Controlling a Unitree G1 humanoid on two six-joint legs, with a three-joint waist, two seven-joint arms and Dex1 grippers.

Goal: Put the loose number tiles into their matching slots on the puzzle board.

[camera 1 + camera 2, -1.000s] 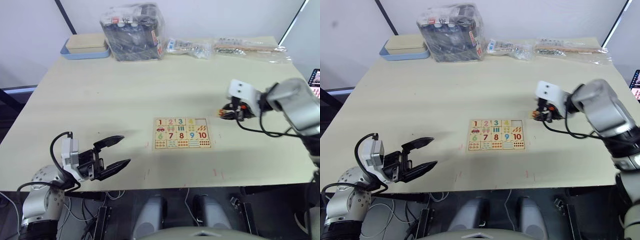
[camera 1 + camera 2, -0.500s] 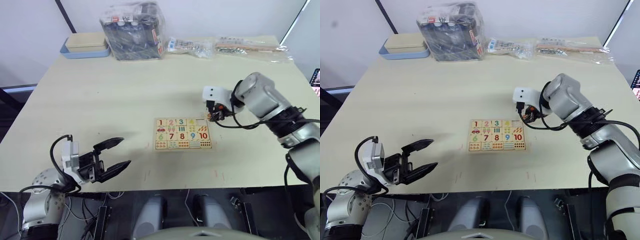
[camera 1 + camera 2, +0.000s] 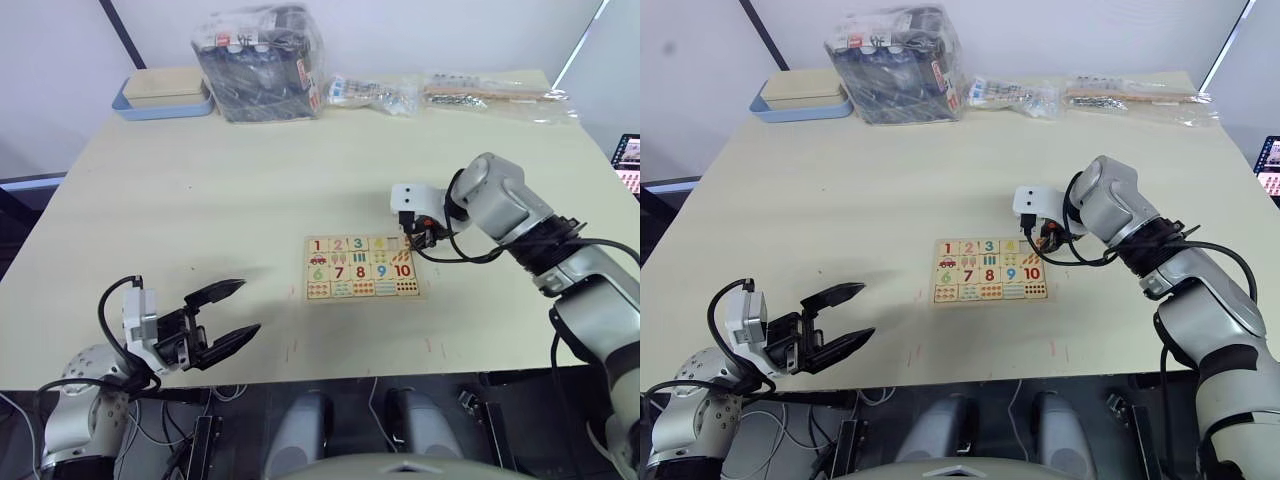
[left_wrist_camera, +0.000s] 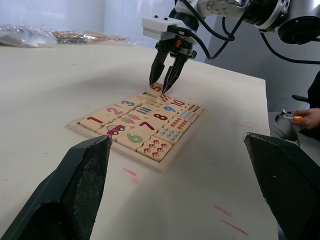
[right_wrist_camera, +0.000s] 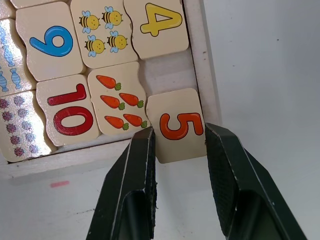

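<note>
The puzzle board [image 3: 363,268] lies flat in the middle of the table. Tiles 1 [image 3: 318,245], 2 [image 3: 340,244], 3 [image 3: 360,243] and 4 [image 5: 160,20] sit in its top row. The slot [image 5: 165,75] beside the 4 is bare. My right gripper [image 5: 180,142] is shut on the tile with an orange 5 [image 5: 177,125], which rests tilted over the board's corner rim, half over that slot. The same gripper [image 4: 165,80] stands over the board's far corner in the left wrist view. My left gripper [image 3: 225,315] hangs open and holds nothing, near the table's front edge, well left of the board.
A blue-and-beige tray [image 3: 165,93], a plastic bag of dark items [image 3: 258,62] and clear packets [image 3: 375,92] [image 3: 490,92] line the table's far edge. A person's hand [image 4: 305,117] shows beyond the table.
My right gripper has carried the 5 tile leftwards from beside the board to its top right corner. The left gripper has stayed where it was.
</note>
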